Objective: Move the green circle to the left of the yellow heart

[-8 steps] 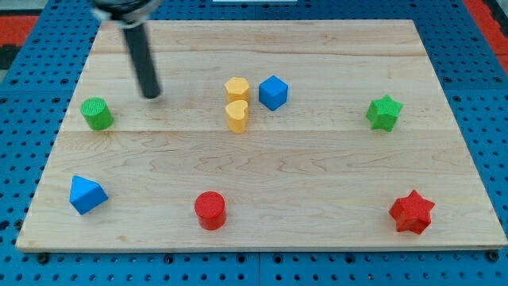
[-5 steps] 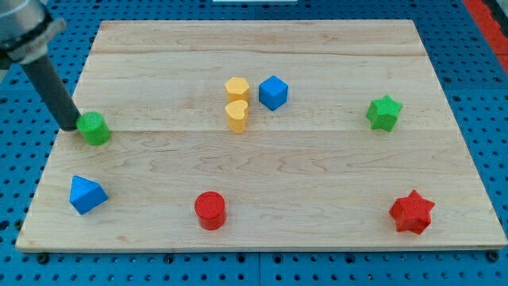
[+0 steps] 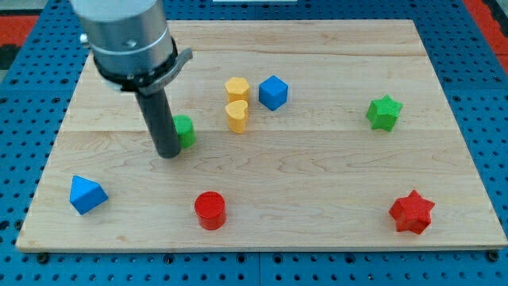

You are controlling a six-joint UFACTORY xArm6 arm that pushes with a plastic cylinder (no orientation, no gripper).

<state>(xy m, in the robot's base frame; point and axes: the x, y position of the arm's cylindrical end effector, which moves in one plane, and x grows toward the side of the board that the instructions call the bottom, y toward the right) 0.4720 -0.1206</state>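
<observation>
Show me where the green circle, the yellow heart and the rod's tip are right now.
green circle [image 3: 185,130], camera view, on its visible right part beside the rod.
yellow heart [image 3: 236,116], camera view, middle of the block.
my tip [image 3: 169,153], camera view, very end of the rod.

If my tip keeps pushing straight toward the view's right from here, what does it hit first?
Your tip sits against the left side of the green circle, so that comes first. Beyond it, slightly higher in the view, is the yellow heart; a level push might pass just below it.

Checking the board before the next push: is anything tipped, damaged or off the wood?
Nothing stands out. My tip sits against the green circle, left of the yellow heart; every block sits upright on the board.
</observation>
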